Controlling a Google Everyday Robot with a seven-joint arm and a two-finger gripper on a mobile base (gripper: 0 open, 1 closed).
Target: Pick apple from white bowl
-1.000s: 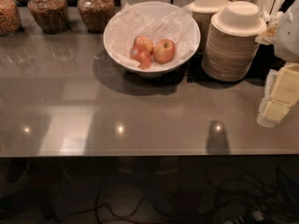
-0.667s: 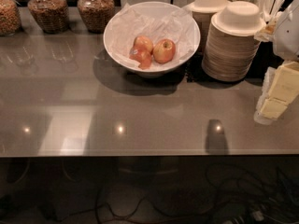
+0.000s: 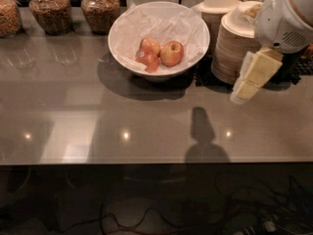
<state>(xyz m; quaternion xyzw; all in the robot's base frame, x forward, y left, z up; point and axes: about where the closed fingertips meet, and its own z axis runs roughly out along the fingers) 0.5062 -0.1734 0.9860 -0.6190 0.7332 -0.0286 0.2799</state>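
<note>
Now | round apple [image 3: 171, 53] in glossy white bowl [image 3: 187, 66] | jaws far right, state unclear

apple [image 3: 171, 53] in white bowl [image 3: 121, 53], tool [image 3: 243, 89] to its right, before stacked bowls [image 3: 228, 54]

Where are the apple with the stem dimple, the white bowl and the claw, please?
apple [image 3: 172, 53]: camera view, centre of its skin.
white bowl [image 3: 112, 37]: camera view, left rim.
claw [image 3: 244, 89]: camera view, lower tip, above the counter [image 3: 146, 116] at right.
</note>
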